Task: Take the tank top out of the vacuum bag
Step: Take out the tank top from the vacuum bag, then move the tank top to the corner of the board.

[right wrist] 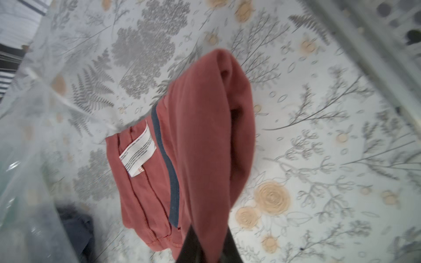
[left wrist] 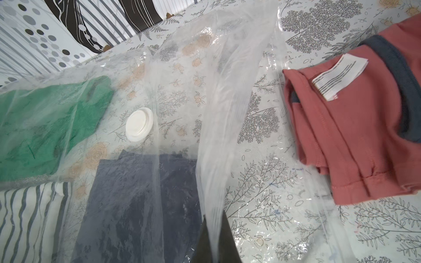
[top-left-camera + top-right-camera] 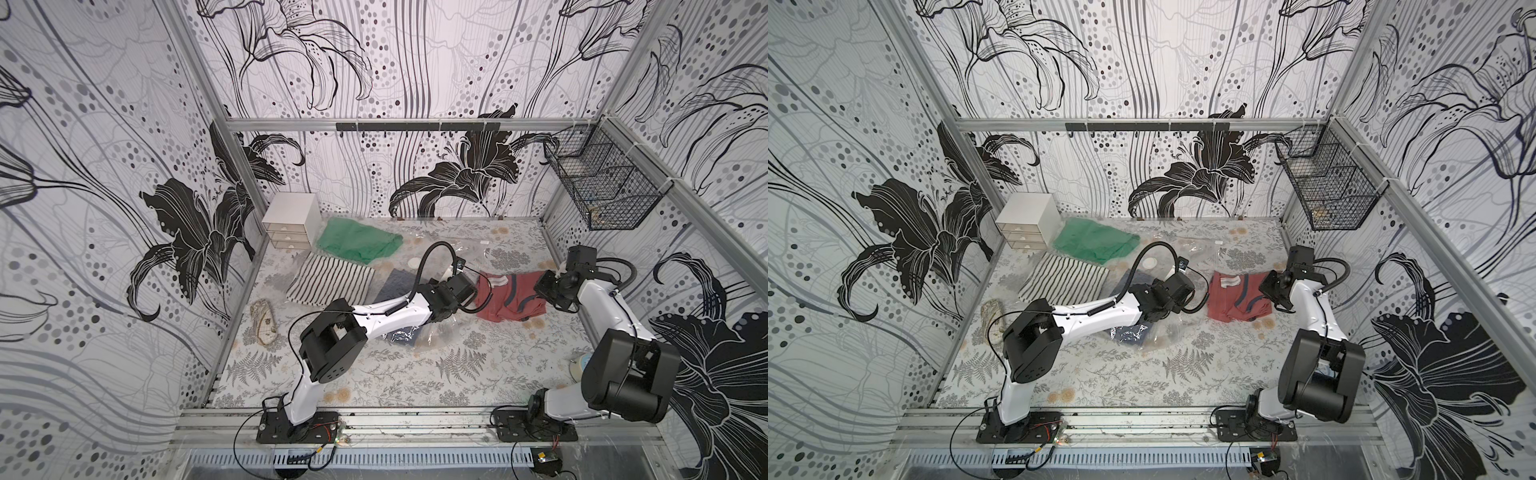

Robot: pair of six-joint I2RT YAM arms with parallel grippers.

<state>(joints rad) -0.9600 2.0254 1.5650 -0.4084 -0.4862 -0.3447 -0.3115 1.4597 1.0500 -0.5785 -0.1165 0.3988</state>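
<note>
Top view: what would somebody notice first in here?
Probably the red tank top on the right side of the table, pinched by the right tool. Then the crinkly clear vacuum bag in the middle, gripped by the left tool, with a green garment under its plastic.

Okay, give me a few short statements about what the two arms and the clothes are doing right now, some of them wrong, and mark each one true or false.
1. The right gripper is shut on the red tank top. True.
2. The left gripper hangs open. False: it is shut on the vacuum bag, pinching its plastic.
3. The green garment shows through the bag's plastic. True.
4. The tank top's trim is yellow. False: it is dark blue.
</note>
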